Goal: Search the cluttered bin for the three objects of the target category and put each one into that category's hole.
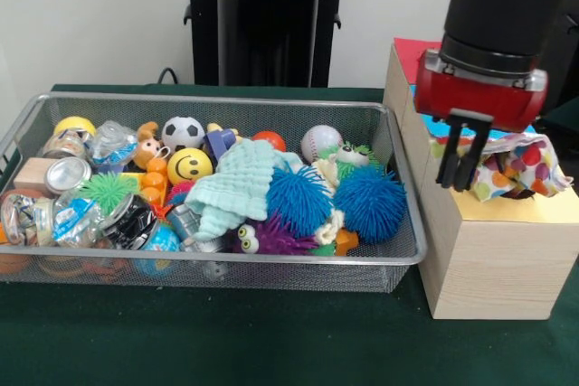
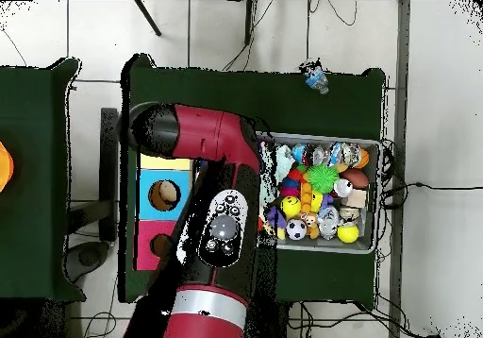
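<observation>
My gripper (image 1: 460, 169) hangs over the pale wooden box (image 1: 493, 264) to the right of the bin (image 1: 226, 264). Its fingers stand close together beside a bunched polka-dot cloth (image 1: 517, 167), which rests on the box top over the yellow surround (image 1: 545, 208). The hole itself is hidden under the cloth. No other polka-dot cloth shows among the clutter in the bin. In the overhead view the arm (image 2: 222, 230) covers the gripper and part of the box; the yellow surround (image 2: 166, 162) shows at the box's upper end.
The bin holds a mint-green cloth (image 1: 237, 183), blue spiky balls (image 1: 366, 203), a smiley ball (image 1: 189, 166), a baseball (image 1: 321, 141), cans and toys. The blue-surround hole (image 2: 163, 194) and the red surround (image 2: 149, 246) show on the box. The pedestal (image 1: 267, 20) stands behind the bin.
</observation>
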